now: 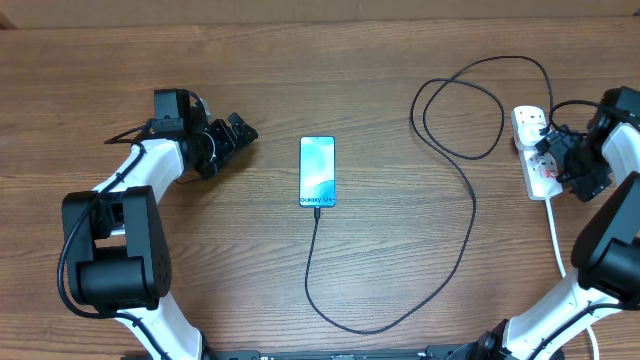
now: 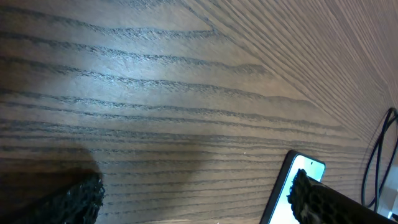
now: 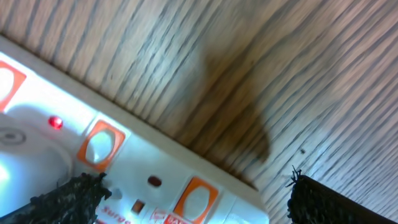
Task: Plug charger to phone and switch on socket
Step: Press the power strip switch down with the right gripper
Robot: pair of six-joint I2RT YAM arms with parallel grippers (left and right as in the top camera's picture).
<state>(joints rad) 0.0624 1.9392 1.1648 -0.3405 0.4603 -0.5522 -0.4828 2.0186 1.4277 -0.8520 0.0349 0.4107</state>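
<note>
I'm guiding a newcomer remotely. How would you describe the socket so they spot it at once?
On the wooden table, look to the far right edge. The socket is the long white block with orange-framed switches and a thick white cord, unlike the thin black charger looping from it.

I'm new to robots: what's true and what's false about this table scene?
1. The black charger cable is plugged into the bottom edge of the phone. True.
2. The phone lies face down. False: its lit screen faces up.
3. The left gripper holds the cable. False: it is open and empty, left of the phone.
4. The right gripper is open beside the white power strip. True.
5. A red light glows on the strip. True.
</note>
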